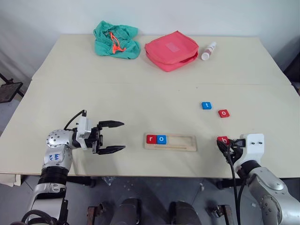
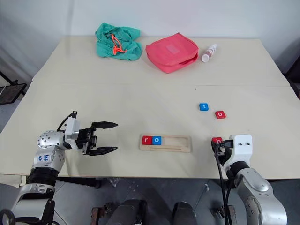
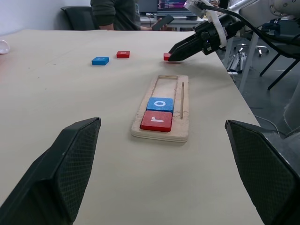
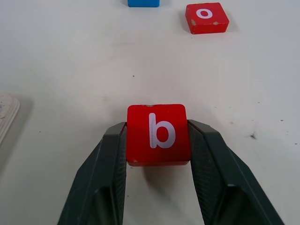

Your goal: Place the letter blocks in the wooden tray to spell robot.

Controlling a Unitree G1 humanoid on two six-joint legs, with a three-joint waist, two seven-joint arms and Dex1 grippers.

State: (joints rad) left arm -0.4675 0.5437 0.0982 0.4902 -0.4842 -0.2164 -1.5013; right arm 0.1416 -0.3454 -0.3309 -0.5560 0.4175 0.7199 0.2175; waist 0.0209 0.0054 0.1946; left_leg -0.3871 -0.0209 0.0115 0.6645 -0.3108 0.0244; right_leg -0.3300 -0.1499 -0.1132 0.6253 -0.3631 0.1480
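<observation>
The wooden tray (image 1: 170, 142) lies near the table's front edge, holding a red r block (image 1: 151, 138) and a blue o block (image 1: 161, 139) at its left end. To its right, my right gripper (image 4: 157, 140) is shut on the red b block (image 4: 158, 133), just above the table; the same b block (image 1: 223, 139) appears in the head view. A blue t block (image 1: 206, 105) and a red o block (image 1: 224, 113) lie loose farther back. My left gripper (image 1: 117, 137) stands open to the left of the tray, pointing toward it, with nothing between its fingers.
At the back of the table lie a green cloth bag (image 1: 116, 40), a red pouch (image 1: 171, 49) and a small white bottle (image 1: 208, 50). A seam (image 1: 140, 84) crosses the table. A person sits beyond the table (image 3: 115, 14) in the left wrist view.
</observation>
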